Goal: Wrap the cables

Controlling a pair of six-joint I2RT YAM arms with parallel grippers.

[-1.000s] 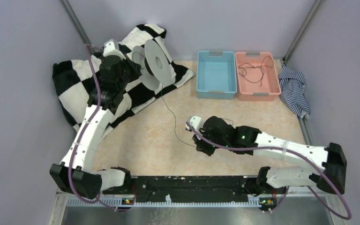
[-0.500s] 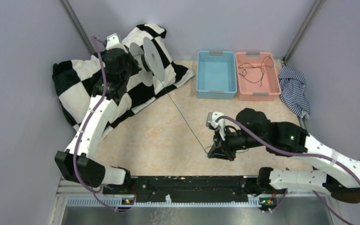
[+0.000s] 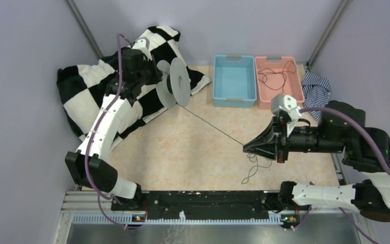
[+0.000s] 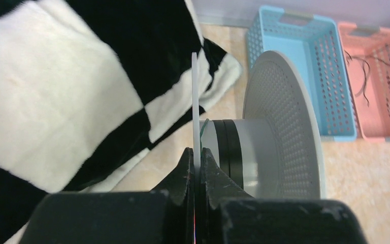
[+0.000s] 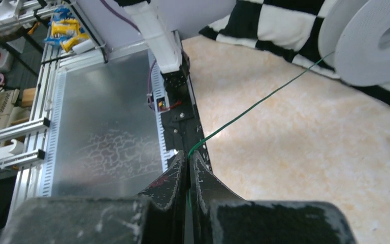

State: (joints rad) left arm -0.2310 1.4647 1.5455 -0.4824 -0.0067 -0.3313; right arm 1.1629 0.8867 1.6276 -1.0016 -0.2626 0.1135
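At far left, over the checkered blanket [image 3: 78,101], the left pincer [image 4: 195,158] is clamped on the thin rim of a grey spool [image 3: 182,84]. From the spool a thin cable [image 3: 214,125] runs taut above the counter [image 3: 183,152] to the right pincer [image 3: 246,148], which is pinched tight on it, the loose end curling on the counter

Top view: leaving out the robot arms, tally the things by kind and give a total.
Baskets: 2 (blue, pink)
Cloths: 2 (checked, striped)
Spools: 1
Cables: 2 (taut, in pink basket)
Total: 7
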